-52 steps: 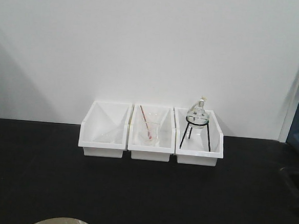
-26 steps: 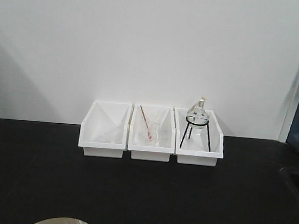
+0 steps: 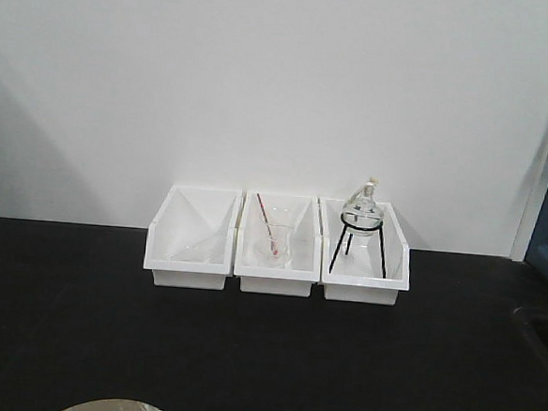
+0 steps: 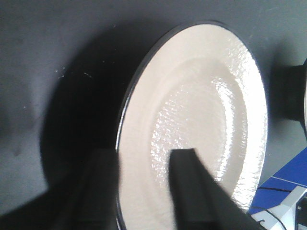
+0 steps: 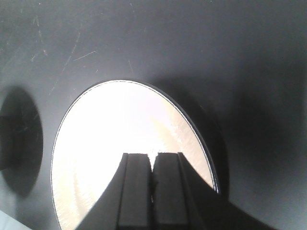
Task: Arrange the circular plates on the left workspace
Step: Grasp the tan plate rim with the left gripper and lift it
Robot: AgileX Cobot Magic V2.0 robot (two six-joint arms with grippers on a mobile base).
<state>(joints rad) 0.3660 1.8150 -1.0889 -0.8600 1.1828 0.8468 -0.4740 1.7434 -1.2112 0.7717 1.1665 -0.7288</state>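
- Progress status: early, by my judgement. Two round, shallow, glossy beige plates sit on the matte black table [image 3: 59, 322] at its near edge, well apart. Only their far rims show in the front view.
- Left claw [image 4: 144, 191]: released. One finger [image 4: 192, 191] hangs over the well of the left plate [image 4: 201, 110] and the other sits outside the dark rim. The jaws straddle the plate's edge without closing on it.
- Right claw [image 5: 151, 179]: clenched, with the fingers pressed together over the near part of the right plate [image 5: 110, 139]. The fingers hide that rim, so I cannot tell whether it is pinched.
- Done so far: both arms are at their plates. Neither plate is visibly lifted.
- Remaining, as a judgement: close the left claw on the rim, then carry the plates to the left part of the table and set them down.
- Background: a row of three white plastic bins [image 3: 275, 283] stands by the wall, well apart from the plates. It holds glassware, including a round glass flask on a black wire tripod [image 3: 362, 212].
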